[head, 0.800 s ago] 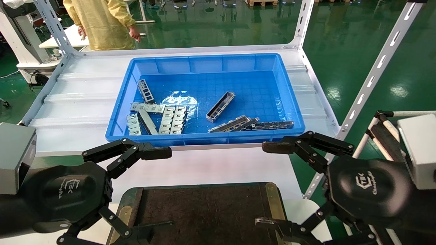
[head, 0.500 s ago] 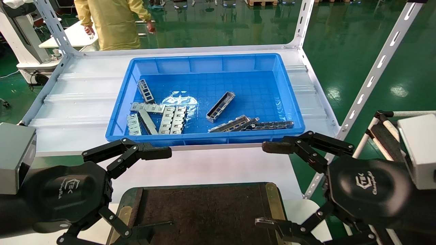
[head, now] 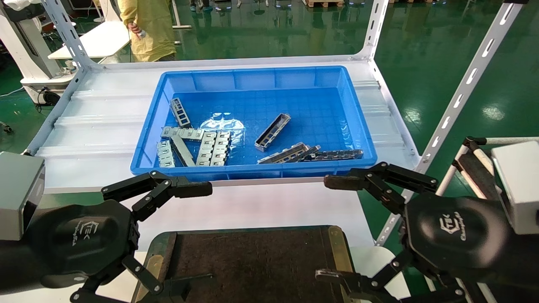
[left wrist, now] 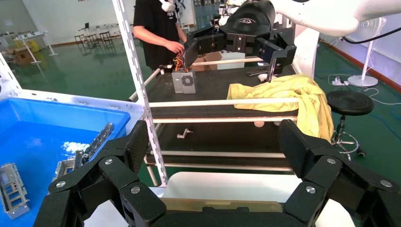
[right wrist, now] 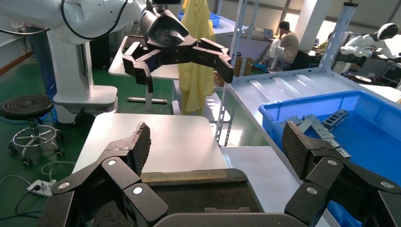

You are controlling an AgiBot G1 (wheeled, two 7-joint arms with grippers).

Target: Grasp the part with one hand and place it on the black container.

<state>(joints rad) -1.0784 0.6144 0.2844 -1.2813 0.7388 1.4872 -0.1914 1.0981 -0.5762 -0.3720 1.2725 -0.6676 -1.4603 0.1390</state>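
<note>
Parts lie scattered in the blue bin point(head: 362, 126) on the white shelf surface point(head: 97, 126). One channel part point(head: 272, 132) rests alone on the bin floor near the middle, lying at a slant, clear of the others. More ladder-like strips point(head: 289, 153) lie against the near wall toward the right, with a dark strip point(head: 337, 155) just beside them. Flat tabbed plates point(head: 210, 148) are bunched at the near left.

The tray point(head: 252, 261) sits nearest the robot, below the shelf edge, with a brass strip along its right side.

The left gripper point(head: 191, 235) hangs over the tray's left end, jaws spread wide and gripping nothing. The right gripper point(head: 332, 229) hangs over the tray's right end, jaws likewise spread and bare. Both are well apart from the bin's contents.
</note>
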